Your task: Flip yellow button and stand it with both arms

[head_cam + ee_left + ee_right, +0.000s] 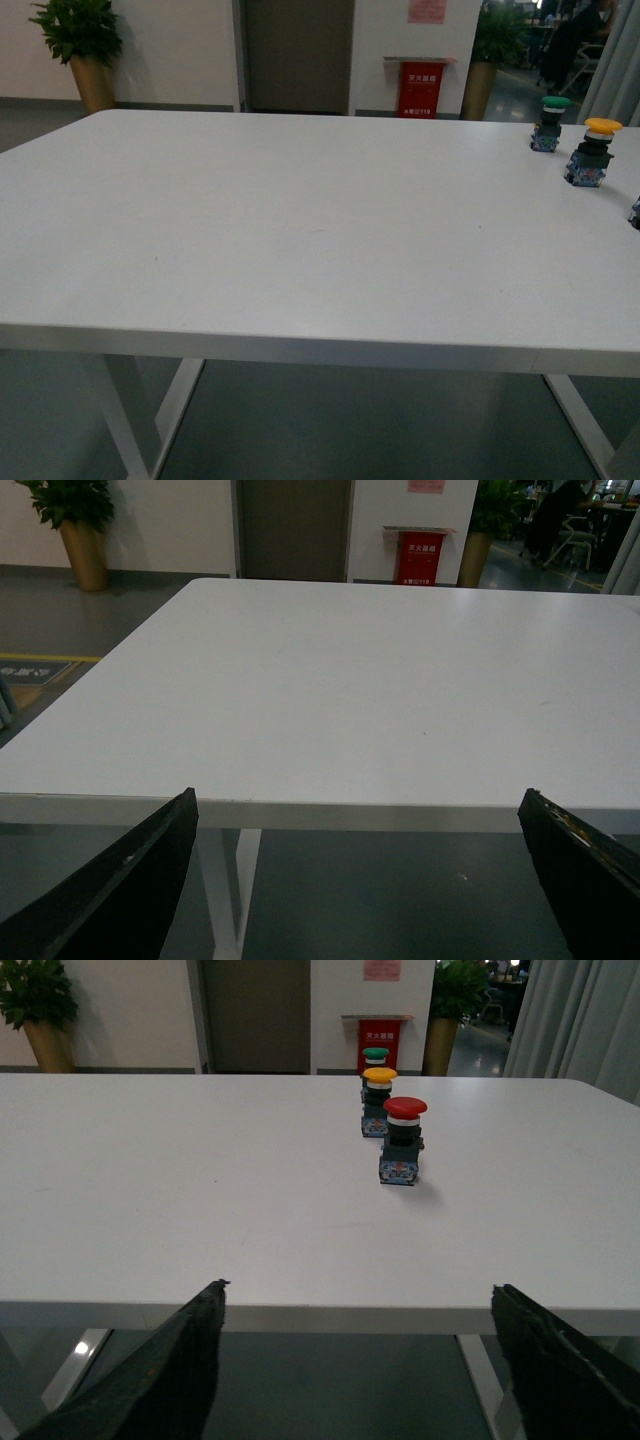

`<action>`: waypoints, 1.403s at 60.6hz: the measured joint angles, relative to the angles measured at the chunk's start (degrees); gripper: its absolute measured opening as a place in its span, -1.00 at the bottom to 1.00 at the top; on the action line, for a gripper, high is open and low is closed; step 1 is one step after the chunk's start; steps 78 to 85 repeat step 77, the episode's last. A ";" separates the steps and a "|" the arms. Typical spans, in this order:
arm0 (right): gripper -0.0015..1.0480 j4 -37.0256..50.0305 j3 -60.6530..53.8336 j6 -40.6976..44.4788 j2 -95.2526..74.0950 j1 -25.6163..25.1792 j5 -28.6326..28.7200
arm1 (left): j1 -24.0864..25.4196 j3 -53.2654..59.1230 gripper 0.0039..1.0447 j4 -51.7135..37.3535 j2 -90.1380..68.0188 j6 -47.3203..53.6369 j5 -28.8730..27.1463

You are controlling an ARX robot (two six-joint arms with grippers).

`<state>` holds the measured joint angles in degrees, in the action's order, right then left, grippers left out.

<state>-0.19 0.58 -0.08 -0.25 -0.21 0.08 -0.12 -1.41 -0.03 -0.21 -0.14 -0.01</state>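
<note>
— Since both arms sit back off the white table (300, 240), is anything held?

— No. I see the left gripper (360, 880) and right gripper (355, 1360) spread, empty. I read the yellow button (590, 152) as upright, far right, cap up, beside the green one (548, 124).

Smooth white table, plastic switches

The table (300, 230) top looks smooth, matt white with a faint sheen. The yellow button (590, 152) has a glossy plastic cap, black collar and blue-and-clear plastic block. The gripper fingers (150, 1380) look matt black, rough-edged.
</note>
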 joint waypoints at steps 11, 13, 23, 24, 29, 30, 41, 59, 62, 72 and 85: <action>0.80 0.00 0.00 -0.11 0.00 0.00 0.00 | 0.00 0.00 0.89 0.00 0.00 0.00 0.00; 0.70 0.00 0.00 -0.07 0.00 0.00 0.00 | 0.00 0.00 0.89 0.00 0.00 0.00 0.00; 0.27 0.00 0.00 0.11 0.00 0.00 0.00 | 0.00 0.00 0.89 0.00 0.00 0.00 0.00; 0.33 0.00 0.00 0.07 0.00 0.00 0.00 | 0.00 0.00 0.89 0.00 0.00 0.00 0.00; 0.63 0.00 0.00 0.09 0.00 0.00 0.00 | 0.00 0.00 0.89 0.00 0.00 0.00 0.00; 0.66 0.00 0.00 0.09 0.00 0.00 0.00 | 0.00 0.00 0.89 0.00 0.00 0.00 0.00; 0.86 0.00 0.00 0.04 0.00 0.00 0.00 | 0.00 0.00 0.89 0.00 0.00 0.00 0.00; 0.87 0.00 0.00 0.04 0.00 0.00 0.00 | 0.00 0.00 0.89 0.00 0.00 0.00 0.00; 0.87 0.00 0.00 0.04 0.00 0.00 0.00 | 0.00 0.00 0.89 0.00 0.00 0.00 0.00; 0.87 0.00 0.00 0.04 0.00 0.00 0.00 | 0.00 0.00 0.89 0.00 0.00 0.00 0.00; 0.87 0.00 0.00 0.04 0.00 0.00 0.00 | 0.00 0.00 0.89 0.00 0.00 0.00 0.00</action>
